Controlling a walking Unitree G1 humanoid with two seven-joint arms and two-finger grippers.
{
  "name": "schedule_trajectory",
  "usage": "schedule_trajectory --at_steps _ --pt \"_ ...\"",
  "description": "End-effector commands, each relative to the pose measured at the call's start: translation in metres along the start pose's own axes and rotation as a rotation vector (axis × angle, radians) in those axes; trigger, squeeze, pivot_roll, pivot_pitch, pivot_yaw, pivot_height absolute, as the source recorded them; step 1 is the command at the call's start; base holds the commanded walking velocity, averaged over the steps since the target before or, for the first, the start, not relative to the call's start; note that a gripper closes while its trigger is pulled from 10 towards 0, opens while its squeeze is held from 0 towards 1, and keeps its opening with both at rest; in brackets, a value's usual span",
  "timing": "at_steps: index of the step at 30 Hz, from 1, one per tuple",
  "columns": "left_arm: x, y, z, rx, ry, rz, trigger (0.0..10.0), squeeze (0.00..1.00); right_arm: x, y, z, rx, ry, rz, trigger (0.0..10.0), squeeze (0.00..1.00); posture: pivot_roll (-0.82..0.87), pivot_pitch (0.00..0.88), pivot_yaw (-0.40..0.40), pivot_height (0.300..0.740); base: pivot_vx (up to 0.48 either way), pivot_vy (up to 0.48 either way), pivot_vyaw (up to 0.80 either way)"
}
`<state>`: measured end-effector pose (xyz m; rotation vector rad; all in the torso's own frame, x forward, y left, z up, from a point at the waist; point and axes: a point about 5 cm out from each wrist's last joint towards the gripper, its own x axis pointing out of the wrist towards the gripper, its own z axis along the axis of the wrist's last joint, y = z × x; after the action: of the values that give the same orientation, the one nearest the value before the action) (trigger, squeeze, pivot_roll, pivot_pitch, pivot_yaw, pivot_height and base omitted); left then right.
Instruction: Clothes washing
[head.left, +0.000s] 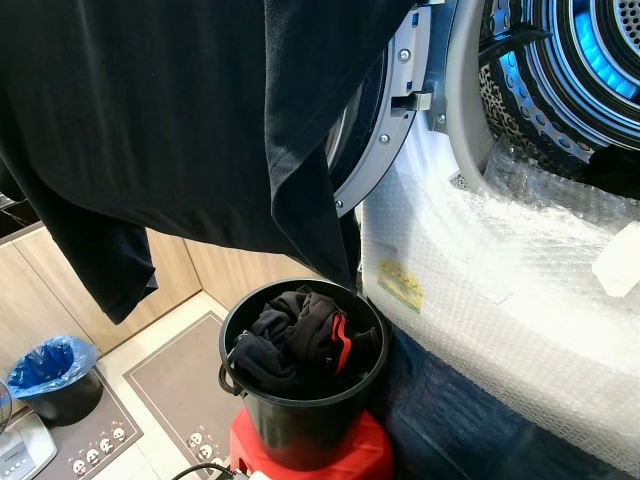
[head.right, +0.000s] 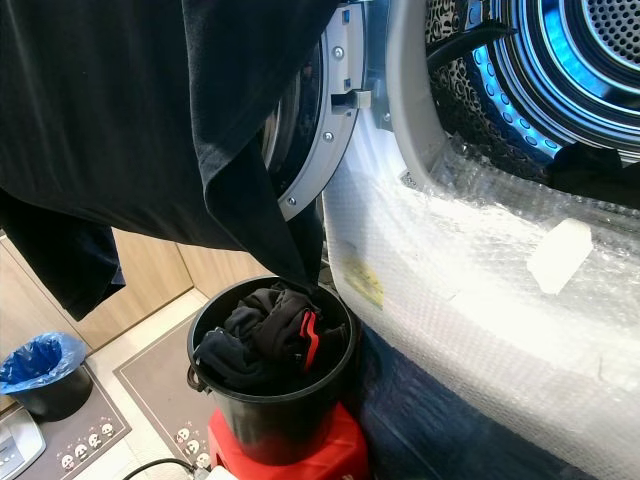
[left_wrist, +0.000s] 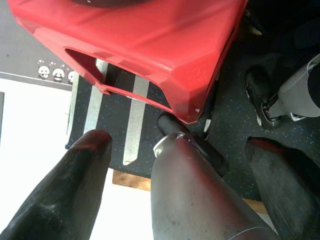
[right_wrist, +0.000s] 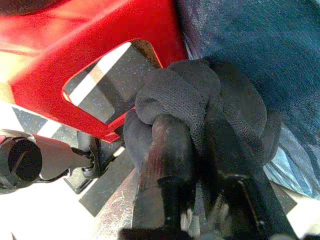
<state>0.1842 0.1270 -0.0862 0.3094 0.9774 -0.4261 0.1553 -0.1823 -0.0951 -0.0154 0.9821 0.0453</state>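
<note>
Right wrist view shows the right tool (right_wrist: 200, 165) closed on a black cloth (right_wrist: 200, 100) down by the red stool (right_wrist: 75, 45), so it should lift slowly and drop it into the open washer drum (head.left: 570, 60), not the bucket (head.left: 300, 400).

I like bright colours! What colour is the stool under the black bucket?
Red. The stool shows best in the left wrist view, below the bucket.

Head views overlook bucket (head.left: 300, 400); wrist views face stool (left_wrist: 150, 50).
</note>
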Motion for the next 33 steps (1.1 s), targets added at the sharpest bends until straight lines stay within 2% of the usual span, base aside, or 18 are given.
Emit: schedule_trajectory --at_steps 1,14,33 --pt "-0.001 0.001 -0.005 -0.002 0.026 -0.002 10.0 0.0 0.0 0.003 -0.001 0.003 0.006 0.009 10.0 0.0 -0.16 0.0 0.065 0.74 0.0 0.0 0.0" --pt "-0.001 0.001 -0.008 0.055 0.043 -0.016 10.0 0.0 0.001 0.006 0.002 -0.002 -0.004 0.016 10.0 0.0 -0.17 0.0 0.08 0.74 0.0 0.0 0.0" --pt "-0.003 -0.002 -0.02 0.081 0.073 -0.012 10.0 0.0 0.001 0.008 0.0 -0.003 0.001 0.025 10.0 0.0 -0.17 0.0 0.084 0.74 0.0 0.0 0.0"
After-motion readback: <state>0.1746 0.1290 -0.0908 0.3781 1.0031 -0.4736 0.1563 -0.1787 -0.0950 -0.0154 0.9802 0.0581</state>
